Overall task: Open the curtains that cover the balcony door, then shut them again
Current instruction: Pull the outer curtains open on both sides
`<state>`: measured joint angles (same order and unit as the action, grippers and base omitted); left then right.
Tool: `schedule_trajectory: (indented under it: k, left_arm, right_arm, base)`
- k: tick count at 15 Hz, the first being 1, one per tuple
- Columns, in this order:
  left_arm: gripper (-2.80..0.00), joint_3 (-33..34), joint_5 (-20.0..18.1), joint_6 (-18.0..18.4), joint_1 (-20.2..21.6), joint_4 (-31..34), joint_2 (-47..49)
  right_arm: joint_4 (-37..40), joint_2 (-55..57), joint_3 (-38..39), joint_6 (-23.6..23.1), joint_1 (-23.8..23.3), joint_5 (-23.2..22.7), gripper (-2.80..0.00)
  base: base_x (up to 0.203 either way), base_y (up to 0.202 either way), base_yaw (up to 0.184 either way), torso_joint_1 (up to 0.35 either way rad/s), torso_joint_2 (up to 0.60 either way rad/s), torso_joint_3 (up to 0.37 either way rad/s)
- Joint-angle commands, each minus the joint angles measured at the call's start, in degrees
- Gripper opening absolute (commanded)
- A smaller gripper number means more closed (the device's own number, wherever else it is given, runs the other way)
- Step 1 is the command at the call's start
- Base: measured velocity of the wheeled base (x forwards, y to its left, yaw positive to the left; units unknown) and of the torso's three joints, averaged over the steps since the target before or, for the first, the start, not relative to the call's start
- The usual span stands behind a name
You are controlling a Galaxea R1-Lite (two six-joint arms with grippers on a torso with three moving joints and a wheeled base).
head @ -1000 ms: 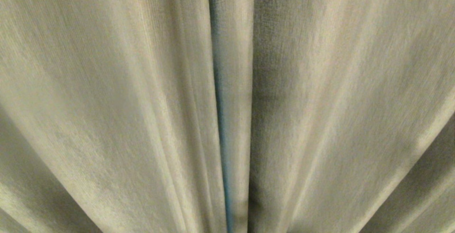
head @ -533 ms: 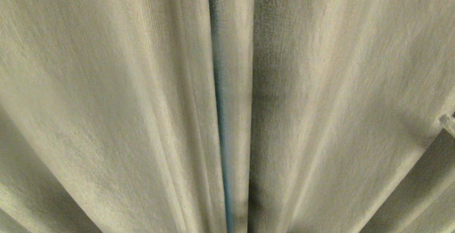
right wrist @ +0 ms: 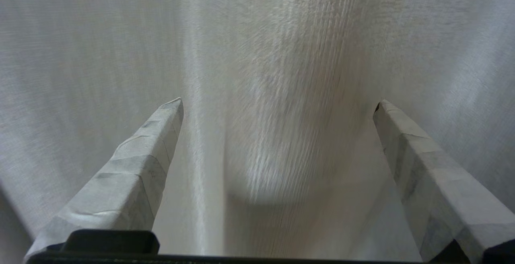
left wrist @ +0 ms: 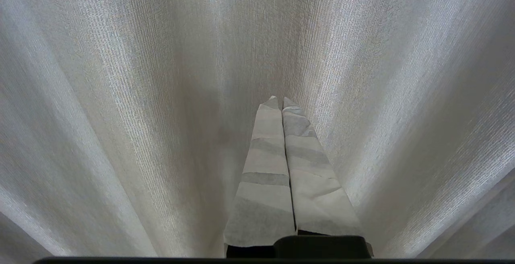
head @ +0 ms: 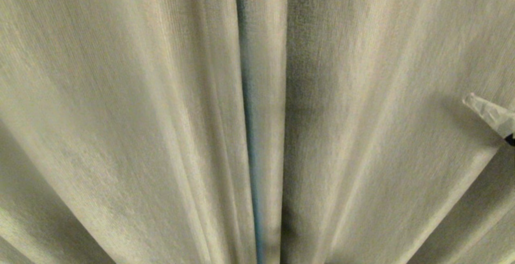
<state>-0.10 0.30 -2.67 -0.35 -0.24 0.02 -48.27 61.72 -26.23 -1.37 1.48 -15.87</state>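
head view: the curtains fill the whole frame, beige-grey woven fabric hanging in long pleats. two panels meet at the middle, where one narrow bluish slit runs top to bottom between their edges. the balcony door cannot be seen behind the cloth. at the right edge, one pale, tape-wrapped finger of the right gripper pokes into view, close in front of the right panel; whether it touches the fabric cannot be told.

left wrist view: the left gripper points at the curtains. its two tape-wrapped fingers are pressed flat together along their length, with nothing between them. the tips sit close to the fabric; contact cannot be told.

right wrist view: the right gripper faces the curtains with its two wrapped fingers spread wide apart. one rounded fold of fabric lies in the gap, between the tips, and neither finger grips it.
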Motion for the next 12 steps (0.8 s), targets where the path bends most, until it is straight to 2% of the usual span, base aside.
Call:
schedule_trajectory:
  k: [1, 7, 8, 12]
  left_arm:
    - [-2.80, 0.0, 0.0, -0.1, 0.0, 0.0, 0.0]
    - [-2.80, 0.0, 0.0, -0.1, 0.0, 0.0, 0.0]
    - [-2.80, 0.0, 0.0, -0.1, 0.0, 0.0, 0.0]
    - [-2.80, 0.0, 0.0, -0.1, 0.0, 0.0, 0.0]
  right_arm:
    - [-1.5, 3.7, -0.8, 0.3, 0.0, -0.1, 0.00]
    - [-3.8, 8.9, -4.7, 1.8, 0.0, -0.1, 0.00]
    - [-4.6, 9.5, -4.7, 2.0, 0.0, -0.1, -2.80]
    - [-4.8, 10.3, -5.7, 2.2, 0.0, -0.1, -2.80]
  base:
    - [0.000, 0.000, 0.000, 0.000, 0.00, 0.000]
    - [0.000, 0.000, 0.000, 0.000, 0.00, 0.000]
    - [0.000, 0.000, 0.000, 0.000, 0.00, 0.000]
    - [0.000, 0.000, 0.000, 0.000, 0.00, 0.000]
